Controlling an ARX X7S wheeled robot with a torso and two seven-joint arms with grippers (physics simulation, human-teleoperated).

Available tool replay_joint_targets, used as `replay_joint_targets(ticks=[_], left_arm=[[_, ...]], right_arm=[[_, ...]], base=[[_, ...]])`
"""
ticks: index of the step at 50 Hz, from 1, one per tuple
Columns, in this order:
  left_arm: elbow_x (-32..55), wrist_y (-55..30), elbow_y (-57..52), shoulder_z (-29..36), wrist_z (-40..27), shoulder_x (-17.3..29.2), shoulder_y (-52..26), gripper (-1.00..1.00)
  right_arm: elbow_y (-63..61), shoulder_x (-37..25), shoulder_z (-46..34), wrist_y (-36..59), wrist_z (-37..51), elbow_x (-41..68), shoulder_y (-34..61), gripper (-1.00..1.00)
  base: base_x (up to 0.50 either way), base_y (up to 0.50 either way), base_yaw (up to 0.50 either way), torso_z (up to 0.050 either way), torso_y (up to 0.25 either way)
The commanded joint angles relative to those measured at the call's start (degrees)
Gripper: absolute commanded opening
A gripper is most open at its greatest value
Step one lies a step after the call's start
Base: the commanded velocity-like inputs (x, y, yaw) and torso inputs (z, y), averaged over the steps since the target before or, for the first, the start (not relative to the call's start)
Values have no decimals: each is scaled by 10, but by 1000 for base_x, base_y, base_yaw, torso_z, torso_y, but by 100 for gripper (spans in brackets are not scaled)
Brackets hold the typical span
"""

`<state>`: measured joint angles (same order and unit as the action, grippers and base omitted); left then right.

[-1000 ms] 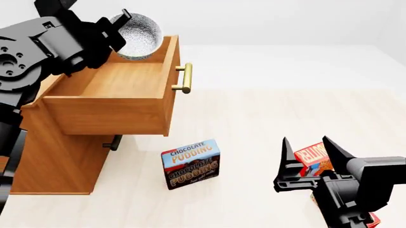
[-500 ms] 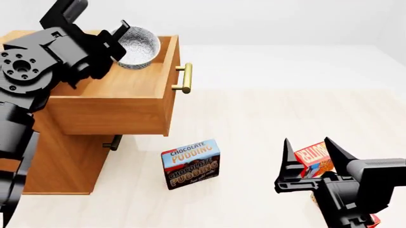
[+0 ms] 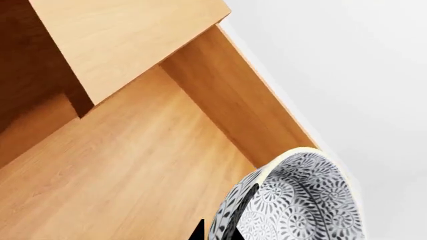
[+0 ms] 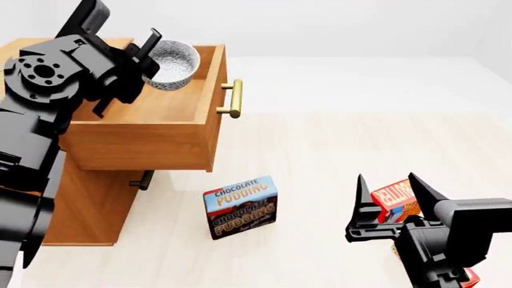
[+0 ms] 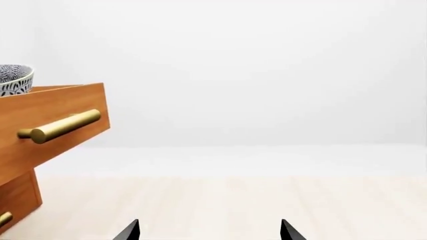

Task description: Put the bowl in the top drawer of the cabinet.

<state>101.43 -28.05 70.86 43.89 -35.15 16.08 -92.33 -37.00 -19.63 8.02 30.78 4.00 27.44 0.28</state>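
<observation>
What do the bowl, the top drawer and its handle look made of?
Bowl: looks like glazed ceramic, with a white rim and a fine grey-and-white pattern inside and outside; being a render, that is a guess. Top drawer: light-brown wood with visible grain and a matte finish. Handle: brass-coloured metal bar with a smooth sheen.

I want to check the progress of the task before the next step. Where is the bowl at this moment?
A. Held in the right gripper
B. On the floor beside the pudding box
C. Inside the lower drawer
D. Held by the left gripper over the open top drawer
D: the left gripper grips the bowl at its rim, above the pulled-out top drawer; the right gripper is open and empty.
</observation>
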Motion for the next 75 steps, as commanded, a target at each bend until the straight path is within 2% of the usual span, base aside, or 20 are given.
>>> replay_joint_targets(ticks=[1,15,26,34,52,64,65,75], left_arm=[[10,1,41,11,33,-20,-25,-100],[63,31,41,74,32,-24,-12,-100],[146,65,41,171,34,-19,-8,-100],[249,92,41,287,43,-15,-11,-100],[540,145,41,604,81,-17,-26,-100],[664,163,41,741,94,-23,-31,-100],[671,165,41,748,94,-23,-31,100],[716,166,41,799,109,-26,-37,100]], right_arm=[[8,-1,-4,-3,1,-1,2,100],[13,-1,-4,-12,2,-2,-3,100],[12,-4,0,-17,2,0,-12,100],[15,-5,0,-21,3,1,-15,100],[25,-5,-4,-26,4,1,-12,100],[34,-6,-4,-34,3,2,-14,100],[34,-6,-4,-34,3,2,-14,100],[35,-8,-4,-37,3,3,-16,100]], base=[[0,0,0,0,0],[0,0,0,0,1],[0,0,0,0,0],[0,0,0,2,1],[0,0,0,0,0],[0,0,0,0,1],[0,0,0,0,0],[0,0,0,0,0]])
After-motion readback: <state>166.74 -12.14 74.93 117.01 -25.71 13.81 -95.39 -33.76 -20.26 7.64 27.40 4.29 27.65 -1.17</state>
